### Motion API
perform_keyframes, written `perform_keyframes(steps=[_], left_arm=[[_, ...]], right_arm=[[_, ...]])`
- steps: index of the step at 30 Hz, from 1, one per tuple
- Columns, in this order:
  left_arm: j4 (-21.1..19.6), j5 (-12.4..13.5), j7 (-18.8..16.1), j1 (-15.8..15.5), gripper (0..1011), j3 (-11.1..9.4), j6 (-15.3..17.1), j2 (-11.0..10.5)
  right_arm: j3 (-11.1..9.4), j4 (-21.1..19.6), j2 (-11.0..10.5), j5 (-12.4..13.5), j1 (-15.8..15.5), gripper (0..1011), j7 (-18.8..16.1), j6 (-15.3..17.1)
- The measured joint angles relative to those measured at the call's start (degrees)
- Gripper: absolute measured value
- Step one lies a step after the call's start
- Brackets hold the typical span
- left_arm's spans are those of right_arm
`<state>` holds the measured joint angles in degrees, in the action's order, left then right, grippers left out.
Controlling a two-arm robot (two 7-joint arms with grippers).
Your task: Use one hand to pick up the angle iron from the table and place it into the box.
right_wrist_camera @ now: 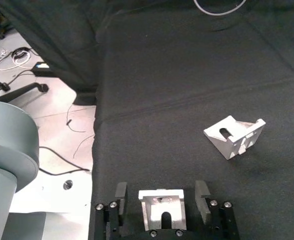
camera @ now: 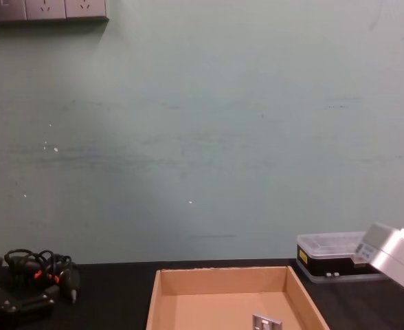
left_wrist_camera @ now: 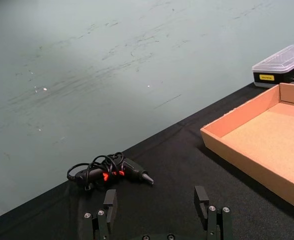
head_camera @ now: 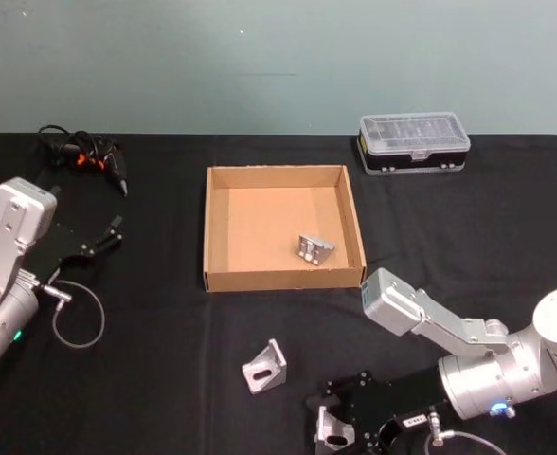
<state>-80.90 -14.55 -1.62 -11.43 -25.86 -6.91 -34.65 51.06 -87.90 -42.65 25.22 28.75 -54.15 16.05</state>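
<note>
Between the spread fingers of the right end effector (right_wrist_camera: 161, 187) we found an angle iron (right_wrist_camera: 162, 211) on the bench (right_wrist_camera: 187, 75), with gaps either side, not yet clamped. The box (head_camera: 283, 281) lay forward and left of that end effector, beyond a second angle iron (head_camera: 264, 367). The left end effector (left_wrist_camera: 156, 192) sat parked farther off, fingers apart.

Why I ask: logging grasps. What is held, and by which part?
Nothing yet. The right gripper straddles an angle iron, jaws open with gaps either side; left gripper open, empty.
</note>
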Motion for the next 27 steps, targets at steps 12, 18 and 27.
perform_keyframes(steps=[12,18,27], left_arm=[[0.0,0.0,0.0,0.0,1011,0.0,0.0,0.0],[0.0,0.0,0.0,0.0,1011,0.0,0.0,0.0],[0.0,0.0,0.0,0.0,1011,0.0,0.0,0.0]], right_arm=[[0.09,-0.03,-0.07,0.02,-0.12,539,0.16,-0.03],[-0.08,-0.33,-0.24,0.11,-0.3,451,0.53,-0.05],[-3.11,-4.12,-2.63,1.27,-1.72,451,3.76,-0.5]])
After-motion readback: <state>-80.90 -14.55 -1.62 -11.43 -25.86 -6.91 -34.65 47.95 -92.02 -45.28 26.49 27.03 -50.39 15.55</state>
